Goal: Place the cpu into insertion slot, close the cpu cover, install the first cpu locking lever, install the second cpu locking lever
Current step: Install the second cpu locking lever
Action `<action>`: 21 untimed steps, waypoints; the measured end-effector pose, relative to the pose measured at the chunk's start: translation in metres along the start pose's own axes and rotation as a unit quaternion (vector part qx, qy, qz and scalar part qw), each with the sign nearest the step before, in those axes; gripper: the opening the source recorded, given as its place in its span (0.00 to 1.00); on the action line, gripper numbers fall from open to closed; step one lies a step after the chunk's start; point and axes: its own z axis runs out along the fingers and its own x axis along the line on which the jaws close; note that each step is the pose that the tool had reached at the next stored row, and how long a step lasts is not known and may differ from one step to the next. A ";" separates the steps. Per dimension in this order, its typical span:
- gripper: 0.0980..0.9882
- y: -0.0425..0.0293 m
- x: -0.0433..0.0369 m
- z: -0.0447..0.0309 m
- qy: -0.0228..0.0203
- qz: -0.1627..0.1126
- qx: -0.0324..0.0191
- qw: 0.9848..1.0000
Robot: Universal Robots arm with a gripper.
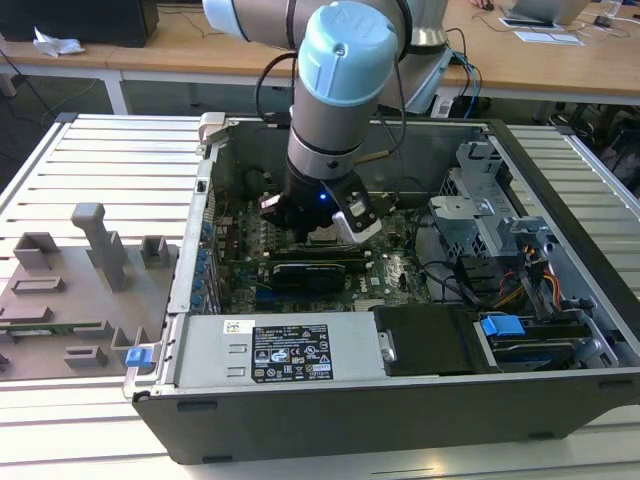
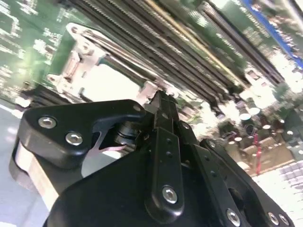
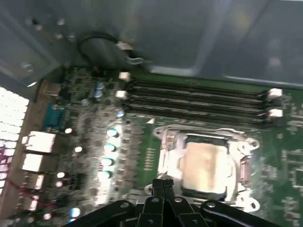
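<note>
In both wrist views the cpu point(image 3: 206, 165) point(image 2: 111, 82), a pale silver square, lies flat in the insertion slot point(image 3: 246, 146) on the green motherboard. The silver cpu cover point(image 3: 166, 156) point(image 2: 75, 61) frames the chip and looks folded down over it. My gripper point(image 3: 164, 182) point(image 2: 160, 97) is shut, its black fingers pressed together with nothing seen between them, the tips just beside the socket's edge. From the exterior view my gripper point(image 1: 315, 232) reaches down into the open computer case over the board. The locking levers cannot be made out clearly.
Long black memory slots point(image 3: 199, 97) point(image 2: 189, 42) run beside the socket. A black card point(image 1: 310, 275), a grey power supply point(image 1: 270, 350), a metal drive cage point(image 1: 480, 200) and cables point(image 1: 500, 290) crowd the case. A grey fixture board point(image 1: 70, 290) lies at the exterior view's left.
</note>
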 end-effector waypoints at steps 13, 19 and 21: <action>0.01 0.0221 -0.0511 0.0032 0.025 0.010 0.043 0.999; 0.01 0.0283 -0.0461 0.0018 0.023 0.012 0.073 0.997; 0.01 0.0323 -0.0426 0.0030 0.022 0.012 0.082 0.996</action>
